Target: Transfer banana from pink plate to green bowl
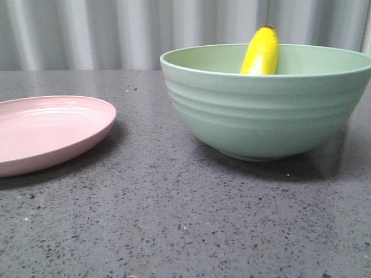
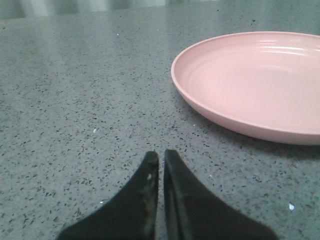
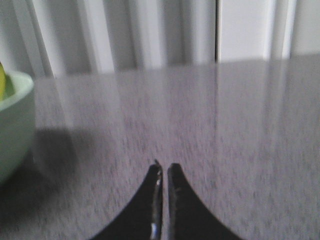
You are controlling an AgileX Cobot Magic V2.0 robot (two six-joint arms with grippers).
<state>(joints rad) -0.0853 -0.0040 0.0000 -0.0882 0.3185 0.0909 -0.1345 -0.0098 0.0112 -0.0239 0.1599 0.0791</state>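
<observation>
While the banana [image 1: 261,52] leans upright inside the bowl [image 1: 266,104], the plate [image 2: 255,82] lies bare just ahead of the left claw [image 2: 161,159], fingers together on nothing. Right claw [image 3: 164,169] pinched together too, bowl rim off to one side, open tabletop [image 3: 200,120] ahead.

so the plate [image 1: 49,130] sits on the table [image 1: 174,220] off to the left, the bowl [image 1: 266,110] over on the right, well apart – the banana [image 1: 261,51] is in the bowl, leaning upright against its far wall
</observation>
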